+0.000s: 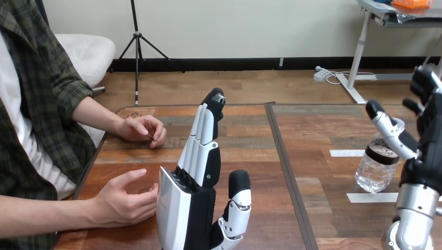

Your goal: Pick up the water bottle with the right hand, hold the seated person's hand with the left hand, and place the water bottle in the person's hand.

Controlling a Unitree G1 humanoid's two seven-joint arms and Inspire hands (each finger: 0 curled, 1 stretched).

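A clear water bottle (pixel 375 165) with a dark band stands upright on the right half of the table. My right hand (pixel 425 156) is just to its right, open, with the thumb reaching across the bottle's top and the fingers spread above; nothing is gripped. Low in the middle, my left hand (pixel 197 203) stands edge-on with straight fingers pointing up, open. The person's nearer hand (pixel 122 202) lies just left of it, fingertips at its white back shell; I cannot tell if they touch. Their farther hand (pixel 142 128) rests loosely curled on the table.
A dark seam (pixel 284 156) splits the wooden table into two halves. Two white tape strips (pixel 346 153) (pixel 371 197) lie on the right half near the bottle. The person's forearms come in from the left edge.
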